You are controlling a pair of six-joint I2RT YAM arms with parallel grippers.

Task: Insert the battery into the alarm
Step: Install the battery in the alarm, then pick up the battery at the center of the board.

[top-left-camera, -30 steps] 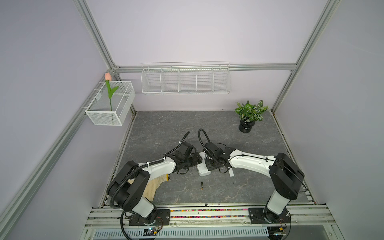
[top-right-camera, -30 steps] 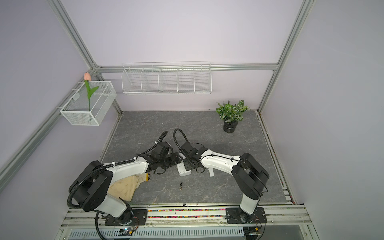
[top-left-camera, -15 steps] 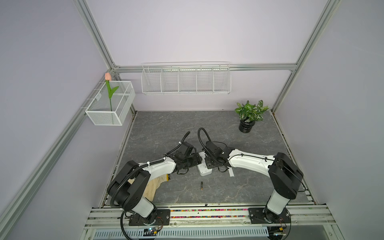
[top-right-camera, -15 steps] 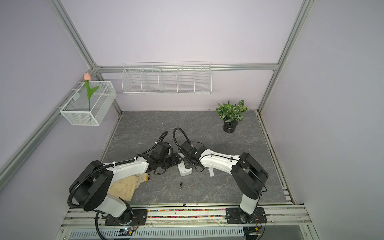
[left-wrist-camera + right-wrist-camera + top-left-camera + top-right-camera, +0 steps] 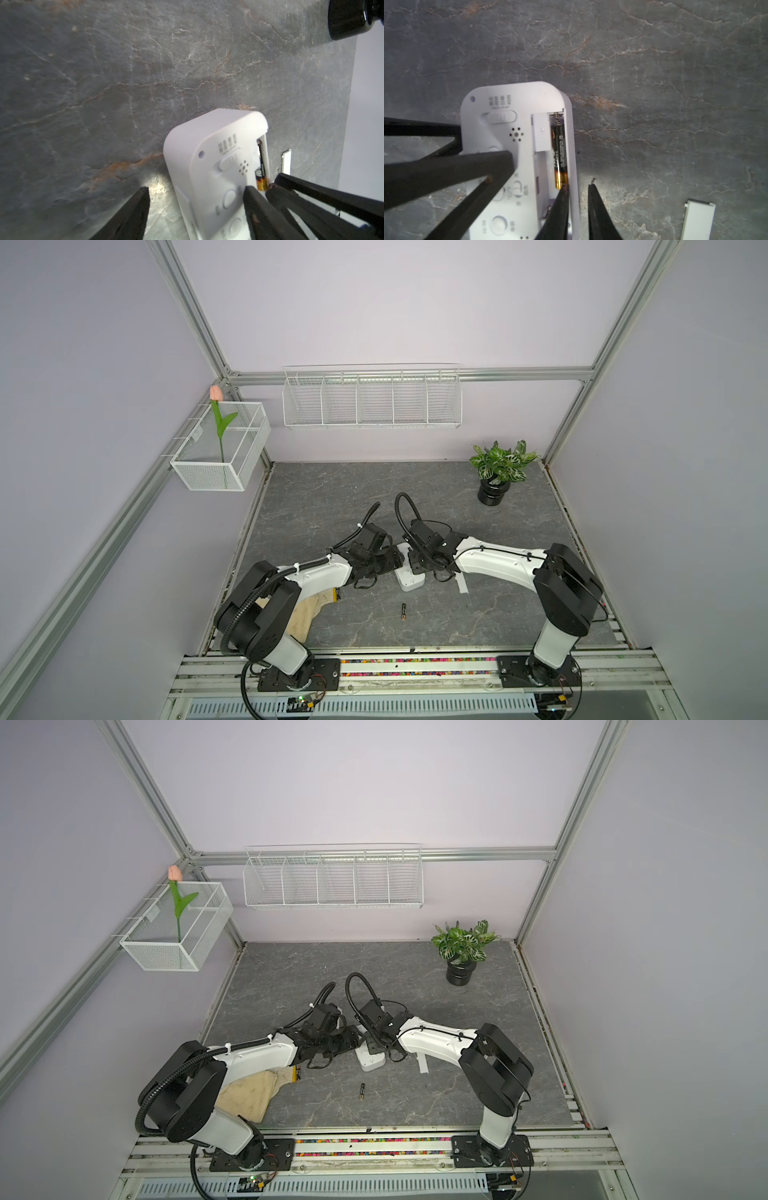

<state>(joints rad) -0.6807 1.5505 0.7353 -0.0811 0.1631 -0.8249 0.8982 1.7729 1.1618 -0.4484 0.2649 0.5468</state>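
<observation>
White rounded plastic alarm [image 5: 517, 128], face-down mid grey stone-look table [image 5: 332, 497]: wide L gripper [image 5: 197, 188] is seemingly bracing it while narrow, empty R gripper [image 5: 578, 187] is pushing black-gold cylindrical battery [image 5: 559, 153] home w/ one tip.

The alarm [image 5: 529, 97] is white, the battery [image 5: 559, 149] black and gold, the table [image 5: 654, 62] grey, rust-veined.

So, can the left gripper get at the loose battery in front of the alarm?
Probably yes: the loose battery lies uncovered on bare table, though the left gripper is busy at the alarm.
</observation>
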